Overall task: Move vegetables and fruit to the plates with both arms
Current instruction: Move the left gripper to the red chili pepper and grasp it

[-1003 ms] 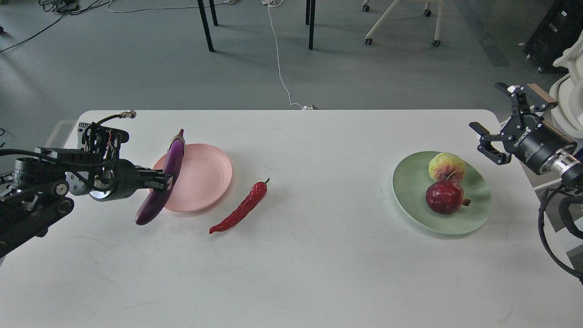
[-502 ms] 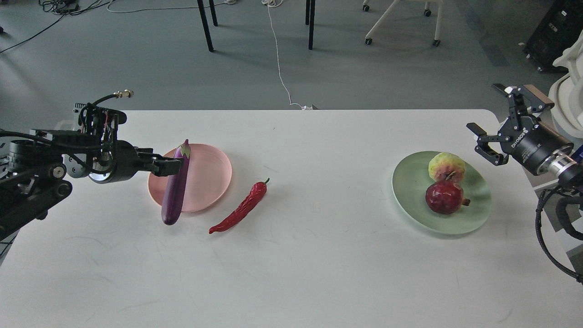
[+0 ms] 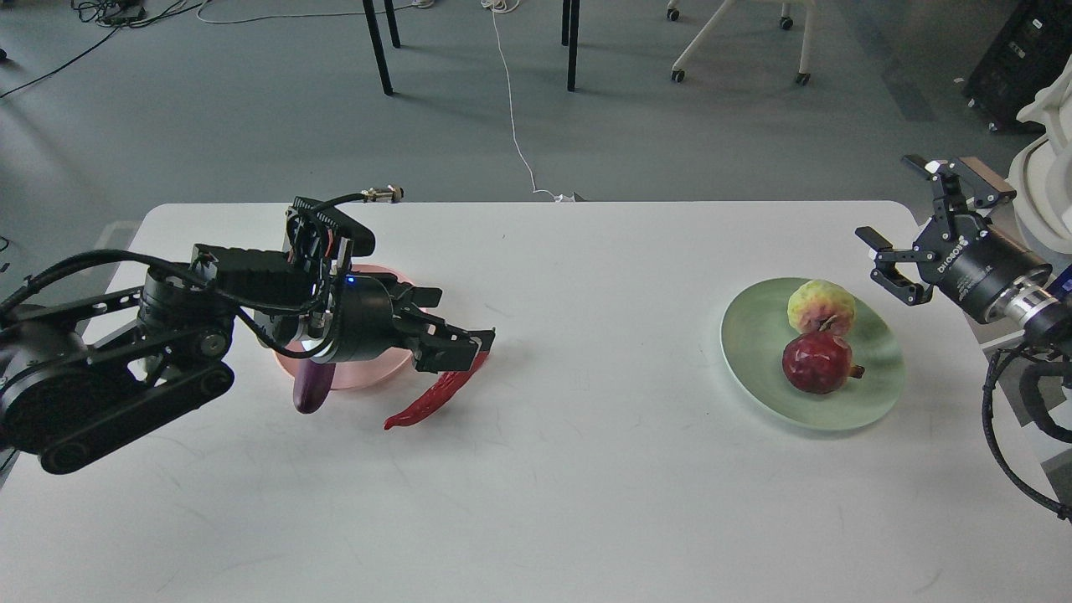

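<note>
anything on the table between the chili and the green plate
No. In the head view the white table is bare between the red chili and the green plate.

Plates, 2: pink plate [image 3: 381,377], mint green plate [image 3: 758,347]. Vegetables, 2: purple eggplant [image 3: 310,392], red chili pepper [image 3: 423,404]. Fruit, 2: yellow-green fruit [image 3: 821,306], pomegranate [image 3: 816,363]. Claws, 2: left claw [image 3: 456,342], right claw [image 3: 900,243]. Table [image 3: 586,502], 1.

Lab or office, grey carpet [image 3: 251,109], trailing cable [image 3: 512,126], castor chair [image 3: 737,42]
</note>
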### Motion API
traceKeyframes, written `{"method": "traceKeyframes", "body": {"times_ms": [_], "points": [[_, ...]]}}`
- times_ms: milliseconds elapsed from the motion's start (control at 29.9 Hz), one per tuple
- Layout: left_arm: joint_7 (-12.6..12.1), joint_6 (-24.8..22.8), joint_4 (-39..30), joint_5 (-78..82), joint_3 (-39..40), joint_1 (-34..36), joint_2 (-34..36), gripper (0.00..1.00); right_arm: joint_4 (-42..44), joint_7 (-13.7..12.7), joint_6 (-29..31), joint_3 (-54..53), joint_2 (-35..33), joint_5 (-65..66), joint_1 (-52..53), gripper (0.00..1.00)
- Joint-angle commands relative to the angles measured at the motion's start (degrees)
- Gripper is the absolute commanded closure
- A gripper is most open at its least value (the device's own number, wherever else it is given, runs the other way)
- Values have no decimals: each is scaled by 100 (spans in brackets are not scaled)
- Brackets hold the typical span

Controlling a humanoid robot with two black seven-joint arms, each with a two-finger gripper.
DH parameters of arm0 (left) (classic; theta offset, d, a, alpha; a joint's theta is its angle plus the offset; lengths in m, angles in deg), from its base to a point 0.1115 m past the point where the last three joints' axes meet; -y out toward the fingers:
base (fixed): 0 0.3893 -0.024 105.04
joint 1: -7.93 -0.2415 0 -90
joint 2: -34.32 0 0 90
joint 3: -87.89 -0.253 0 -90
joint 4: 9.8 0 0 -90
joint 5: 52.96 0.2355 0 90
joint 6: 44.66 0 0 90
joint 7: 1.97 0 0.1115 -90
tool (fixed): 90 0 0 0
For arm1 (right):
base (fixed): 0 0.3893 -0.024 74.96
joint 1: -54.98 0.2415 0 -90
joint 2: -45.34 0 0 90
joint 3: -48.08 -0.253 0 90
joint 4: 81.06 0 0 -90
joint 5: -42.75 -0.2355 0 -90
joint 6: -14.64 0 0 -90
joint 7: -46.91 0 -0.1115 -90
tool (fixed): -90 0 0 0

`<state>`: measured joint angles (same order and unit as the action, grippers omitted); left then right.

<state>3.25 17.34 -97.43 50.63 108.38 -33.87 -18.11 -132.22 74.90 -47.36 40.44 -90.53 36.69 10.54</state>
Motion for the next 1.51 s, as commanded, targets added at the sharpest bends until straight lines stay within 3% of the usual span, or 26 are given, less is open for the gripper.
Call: {"method": "traceKeyframes", "body": {"times_ms": [0,134,635,936,1171,1271,1472], "points": [[67,0,297,828,-80,-22,-328,1,0,1,0,0,-9,0,-4,2],[190,0,772,1041,-115,-40,-495,1,0,1,0,0,-9,0,-4,2],[216,0,1792,1498,-950,277,-1374,4,-35,1,0,-44,-9,0,-100,2],[278,0,1872,1498,-959,242,-1348,5,-35,1,0,-44,-27,0,-118,2],[278,0,2003,1480,-968,171,-1427,14,-26,1,0,-44,-27,0,-109,2],[278,0,2074,1463,-968,171,-1471,23,-26,1,0,-70,-27,0,-118,2],[199,0,2074,1462,-968,180,-1489,77,-26,1,0,-71,-27,0,-109,2]]}}
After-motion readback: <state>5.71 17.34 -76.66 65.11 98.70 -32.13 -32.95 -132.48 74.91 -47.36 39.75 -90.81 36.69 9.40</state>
